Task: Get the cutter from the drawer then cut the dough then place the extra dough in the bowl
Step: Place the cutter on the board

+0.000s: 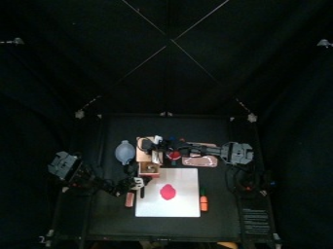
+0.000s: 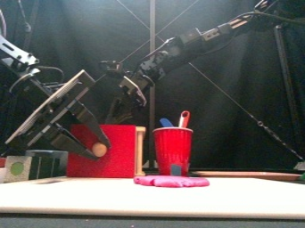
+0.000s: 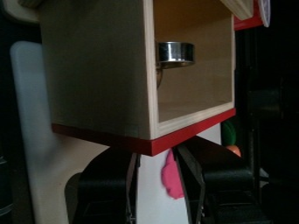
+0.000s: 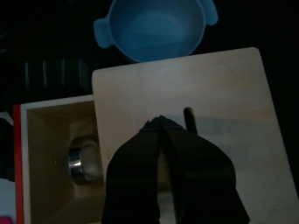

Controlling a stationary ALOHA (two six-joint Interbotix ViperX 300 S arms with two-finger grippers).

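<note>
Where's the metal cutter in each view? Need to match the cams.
Top view: too small to tell; only the wooden box can be made out.
Front view: not visible; the red drawer front faces the camera.
Left wrist view: cutter inside the open drawer.
Right wrist view: cutter in the drawer, beside the box top.
Shared landmark: the wooden box.

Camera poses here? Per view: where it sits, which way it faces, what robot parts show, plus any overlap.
Top: high overhead, looking down and slightly backward at the table; both arms show.
Front: table height at the front edge, looking level at red cup and dough; both arms come down.
Left wrist: on the left arm, facing the open drawer holding the cutter; left gripper shows.
Right wrist: on the right arm, above wooden box and bowl; right gripper shows, shut.
Shared: both wrist views see the cutter.
</note>
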